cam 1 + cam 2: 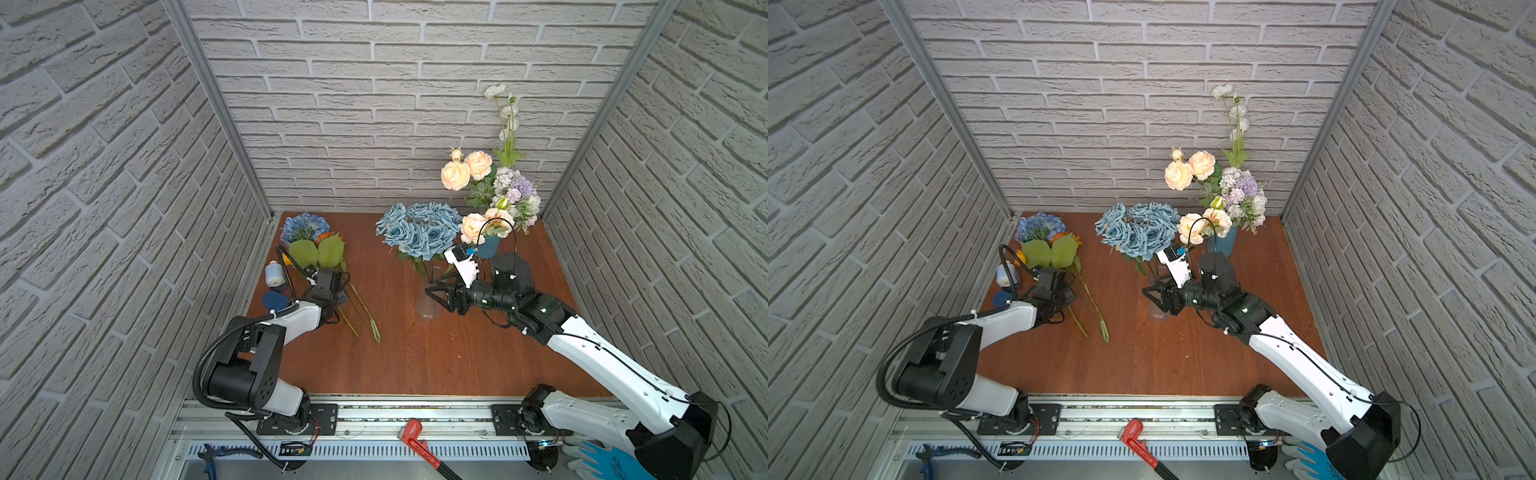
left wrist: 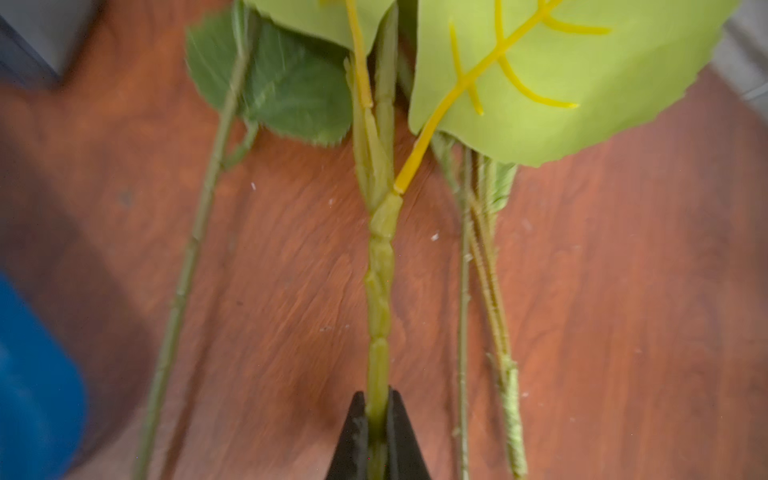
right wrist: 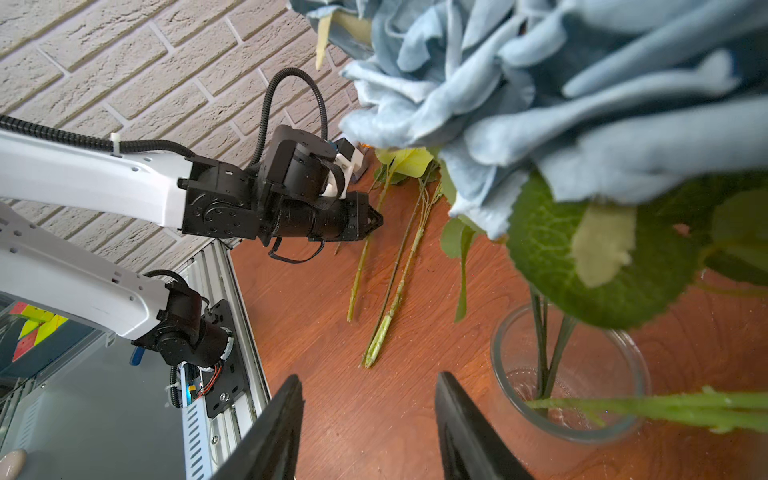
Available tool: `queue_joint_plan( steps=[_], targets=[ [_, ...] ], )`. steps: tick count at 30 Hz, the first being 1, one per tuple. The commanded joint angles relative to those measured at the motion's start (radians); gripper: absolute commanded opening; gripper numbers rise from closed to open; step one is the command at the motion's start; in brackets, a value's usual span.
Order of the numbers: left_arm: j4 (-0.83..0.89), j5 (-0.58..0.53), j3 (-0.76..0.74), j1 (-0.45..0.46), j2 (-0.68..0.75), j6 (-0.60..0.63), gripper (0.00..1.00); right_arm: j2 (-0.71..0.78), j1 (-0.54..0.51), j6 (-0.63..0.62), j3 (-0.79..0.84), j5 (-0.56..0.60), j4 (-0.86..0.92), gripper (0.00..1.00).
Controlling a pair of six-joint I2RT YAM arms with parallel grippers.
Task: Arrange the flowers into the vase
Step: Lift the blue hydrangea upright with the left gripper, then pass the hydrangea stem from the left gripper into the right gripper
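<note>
Several flowers lie on the wooden table at the left: a blue hydrangea (image 1: 305, 226), an orange sunflower (image 1: 328, 238) and long green stems (image 3: 395, 286). My left gripper (image 2: 377, 399) (image 1: 338, 301) is shut on one thick green stem (image 2: 380, 291) with large pale leaves (image 2: 552, 79). The clear glass vase (image 1: 428, 307) (image 3: 569, 434) holds dusty-blue roses (image 1: 419, 230) (image 3: 561, 83). Just beside the vase my right gripper (image 3: 368, 386) (image 1: 432, 291) stands open, with only bare table between its fingers.
A teal vase (image 1: 489, 246) at the back right holds cream-peach roses, lilac clusters and tall white buds. A white-blue spool (image 1: 274, 274) and a blue object (image 1: 274, 299) sit by the left wall. A red wrench (image 1: 419, 440), pliers (image 1: 212, 455) and gloves (image 1: 594, 457) lie beyond the front rail.
</note>
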State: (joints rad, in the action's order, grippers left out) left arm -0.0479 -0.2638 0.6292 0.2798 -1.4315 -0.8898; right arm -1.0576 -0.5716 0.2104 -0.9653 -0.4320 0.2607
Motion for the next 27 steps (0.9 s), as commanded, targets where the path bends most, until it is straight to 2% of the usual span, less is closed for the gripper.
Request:
queue_joint_plan(
  steps=[1, 7, 13, 17, 22, 27],
  targets=[
    [0.01, -0.07, 0.016, -0.006, 0.115, 0.081, 0.0, 0.03, -0.008, 0.006, -0.03, -0.008, -0.07, 0.53],
    [0.003, -0.057, 0.054, -0.007, 0.312, 0.223, 0.0, 0.024, -0.008, 0.003, -0.048, 0.01, -0.094, 0.53],
    [-0.112, 0.113, 0.096, 0.001, 0.459, 0.352, 0.0, -0.002, -0.008, 0.009, -0.086, -0.013, -0.135, 0.53],
    [-0.197, 0.218, 0.132, 0.016, 0.523, 0.395, 0.0, -0.015, -0.011, 0.017, -0.115, -0.046, -0.158, 0.52],
    [-0.313, 0.388, 0.183, 0.031, 0.555, 0.405, 0.0, -0.028, -0.028, 0.009, -0.148, -0.045, -0.172, 0.52],
    [-0.392, 0.51, 0.231, 0.099, 0.571, 0.46, 0.0, -0.044, -0.053, -0.009, -0.197, -0.04, -0.19, 0.51]
  ],
)
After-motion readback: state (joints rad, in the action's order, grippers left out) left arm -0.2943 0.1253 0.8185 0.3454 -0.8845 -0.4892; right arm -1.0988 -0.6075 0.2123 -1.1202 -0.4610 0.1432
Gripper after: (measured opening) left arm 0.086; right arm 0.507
